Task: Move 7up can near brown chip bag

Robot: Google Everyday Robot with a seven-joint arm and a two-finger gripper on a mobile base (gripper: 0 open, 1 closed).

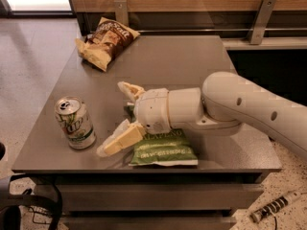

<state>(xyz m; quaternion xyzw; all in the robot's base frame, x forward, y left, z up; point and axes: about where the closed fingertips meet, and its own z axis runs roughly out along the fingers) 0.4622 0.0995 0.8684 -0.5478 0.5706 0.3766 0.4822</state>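
Note:
The 7up can [75, 123] stands upright near the table's front left corner; it is white and green with a silver top. The brown chip bag [106, 41] lies at the back left of the table. My gripper [116, 118] is open, its two cream fingers spread wide: one fingertip [114, 144] is low beside the can's right side, the other [129, 90] is further back. The gripper is just right of the can, not touching it, and holds nothing.
A green chip bag [163, 150] lies at the front middle of the grey table [192, 66], partly under my arm [230, 104]. A wooden wall panel with metal brackets runs behind the table. Cables lie on the floor at the front.

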